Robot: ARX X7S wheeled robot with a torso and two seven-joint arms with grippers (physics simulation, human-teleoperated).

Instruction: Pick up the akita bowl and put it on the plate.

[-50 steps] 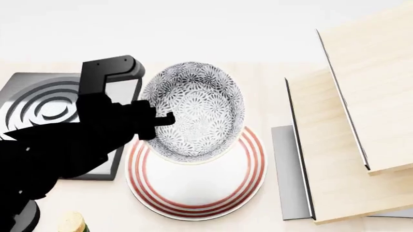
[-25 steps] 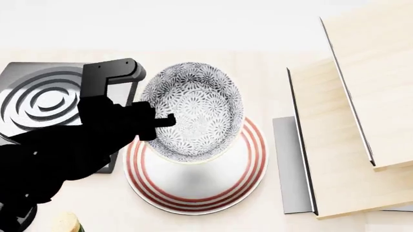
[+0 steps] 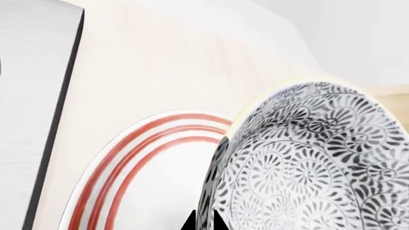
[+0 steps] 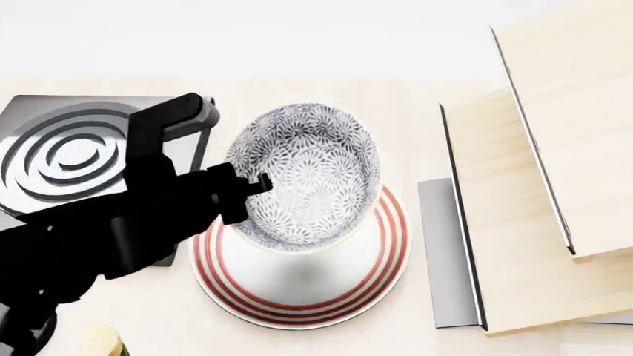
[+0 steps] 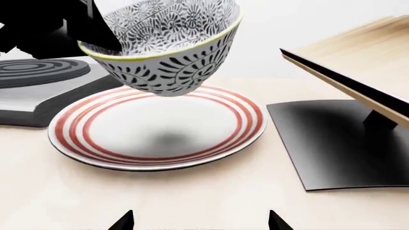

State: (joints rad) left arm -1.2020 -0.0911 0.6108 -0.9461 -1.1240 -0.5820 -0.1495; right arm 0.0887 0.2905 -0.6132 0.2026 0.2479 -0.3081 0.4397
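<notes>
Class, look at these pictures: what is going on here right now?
The left gripper holds the akita bowl by its rim, tilted and lifted clear above the plate. The bowl has not been set down yet. The right gripper is open and idle beside the plate. A burner sits to the left of the plate.

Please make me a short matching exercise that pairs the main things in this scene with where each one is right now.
Things:
1. akita bowl
2. plate
3. burner
4. left gripper

States:
A. flat on the table under the bowl
B. jaws clamped on a patterned rim
C. held tilted in the air
D. beside the plate, behind the left arm

Pairs: 1-C, 2-A, 3-D, 4-B
</notes>
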